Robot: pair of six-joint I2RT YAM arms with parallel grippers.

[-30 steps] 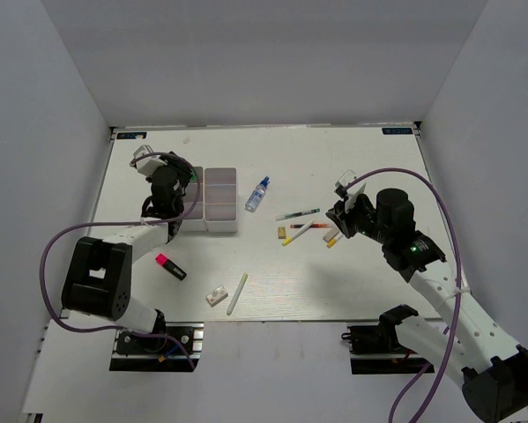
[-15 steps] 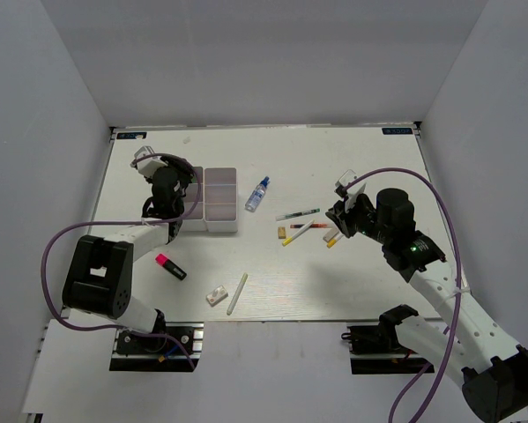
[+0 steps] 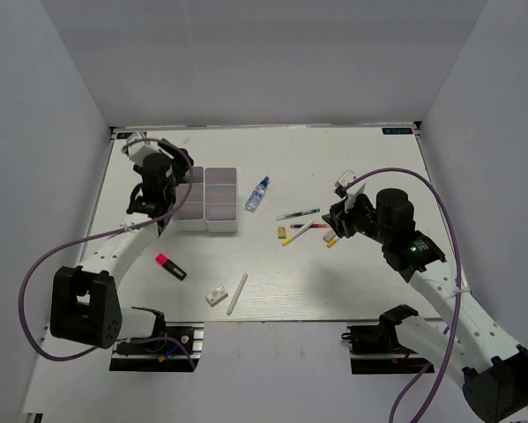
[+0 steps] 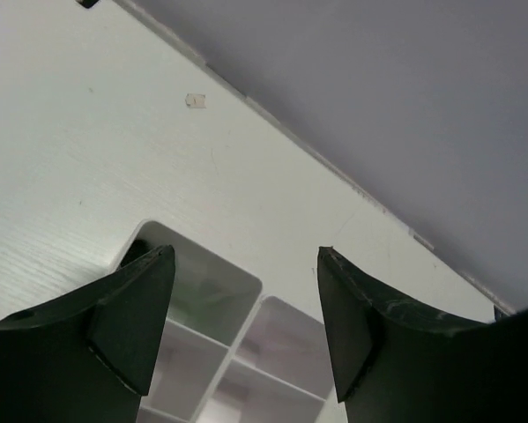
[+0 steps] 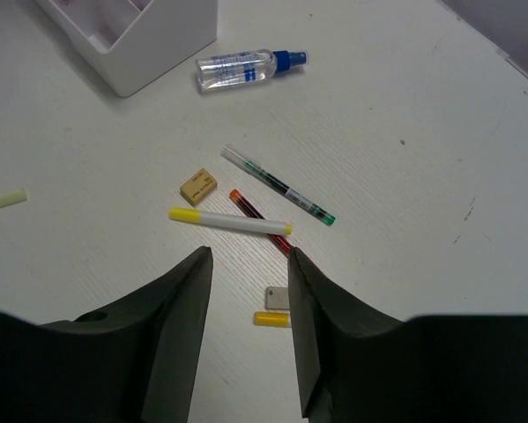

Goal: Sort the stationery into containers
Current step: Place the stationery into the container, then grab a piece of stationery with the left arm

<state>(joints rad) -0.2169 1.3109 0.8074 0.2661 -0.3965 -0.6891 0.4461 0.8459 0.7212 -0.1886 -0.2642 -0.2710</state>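
The white six-cell box (image 3: 212, 201) stands at the left middle of the table. My left gripper (image 3: 174, 173) is open and empty, above the box's far left corner. In the left wrist view its fingers frame the cells (image 4: 246, 352). My right gripper (image 3: 337, 220) is open and empty, above a cluster of stationery. The cluster holds a green pen (image 5: 281, 185), a red pen (image 5: 259, 216), a white marker with yellow ends (image 5: 228, 220), a tan block (image 5: 197, 186), a grey piece (image 5: 278, 298) and a tiny yellow piece (image 5: 272, 319). The last two lie between the right fingers.
A small spray bottle (image 3: 257, 194) lies right of the box. A pink and black highlighter (image 3: 170, 266), a small white block (image 3: 216, 296) and a white stick (image 3: 237, 293) lie near the front. Grey walls close in the table on three sides.
My left arm has lifted its gripper a little, staying near the box's far left corner. The right arm has not moved.
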